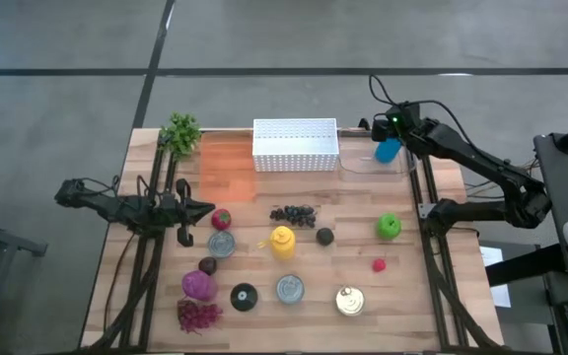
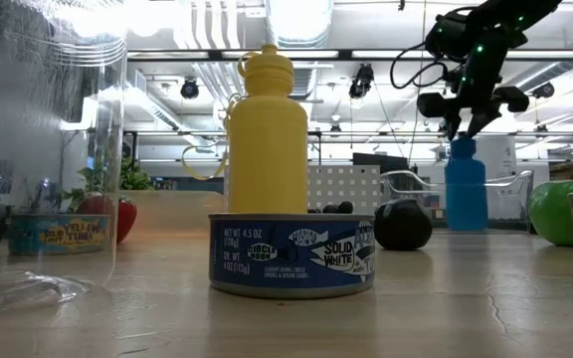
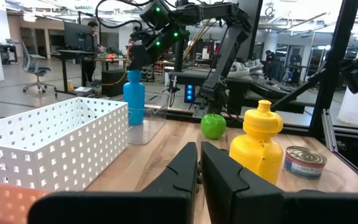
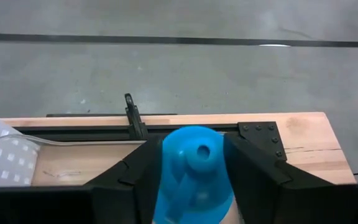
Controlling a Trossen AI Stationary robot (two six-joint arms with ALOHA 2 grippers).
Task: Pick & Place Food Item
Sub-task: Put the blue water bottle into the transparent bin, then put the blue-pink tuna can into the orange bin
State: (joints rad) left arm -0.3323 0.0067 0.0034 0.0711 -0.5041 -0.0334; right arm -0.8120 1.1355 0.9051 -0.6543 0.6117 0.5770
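We see the blue bottle [image 1: 389, 150] standing upright in the clear tray [image 1: 358, 164] at the table's far right, just right of the white perforated basket [image 1: 296, 144]. Our right gripper [image 4: 194, 171] sits over its cap, fingers spread either side. Our left gripper [image 3: 199, 163] waits at the left, fingers pressed together, holding nothing.
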